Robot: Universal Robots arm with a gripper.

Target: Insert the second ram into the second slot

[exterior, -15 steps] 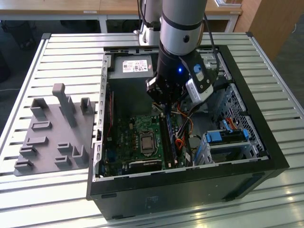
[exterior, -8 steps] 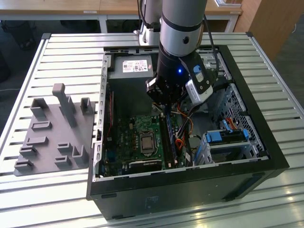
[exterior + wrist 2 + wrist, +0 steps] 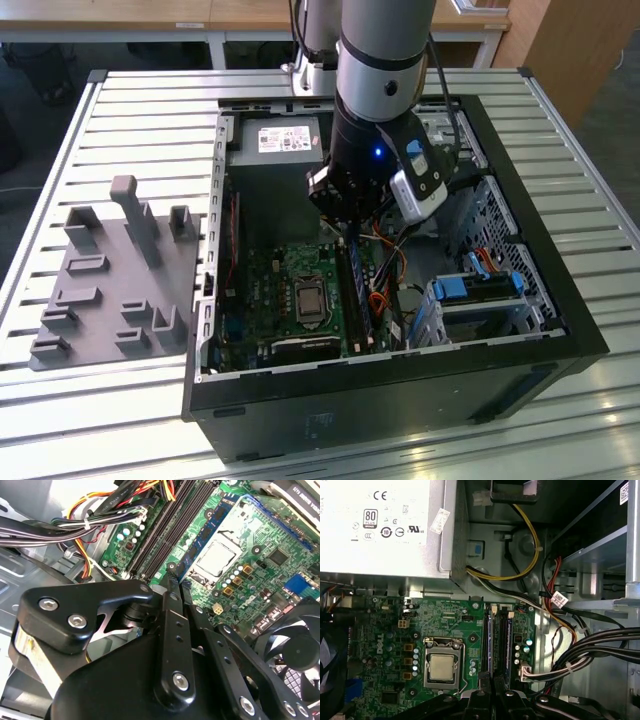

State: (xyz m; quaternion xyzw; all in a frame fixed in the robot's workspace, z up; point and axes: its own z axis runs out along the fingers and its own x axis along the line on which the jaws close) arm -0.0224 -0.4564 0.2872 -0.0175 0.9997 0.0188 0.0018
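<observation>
Second ram [image 3: 212, 525], as I judge it, is the blue stick with dark chips held on edge by the end effector above the slots. Only on edge can its contacts meet the slot. Its length lines up with the end effector [image 3: 179, 582], whose 2 fingers [image 3: 171, 610] are drawn together with the stick's end between them.

In the exterior view the end effector [image 3: 343, 230] hangs over the 12 o'clock end of the slots, the socket at their 9 o'clock. That stance suits carrying a stick, not pressing on a seated 1.

Counted: 2 memory slots side by side, 1 socket, 1 power supply [image 3: 380, 525], 1 fan [image 3: 295, 655]. Whether either slot [image 3: 506, 642] is filled I cannot tell. On the worktop [image 3: 150, 110], at 9 o'clock of the case [image 3: 400, 400], lies 1 grey holder [image 3: 110, 290].
</observation>
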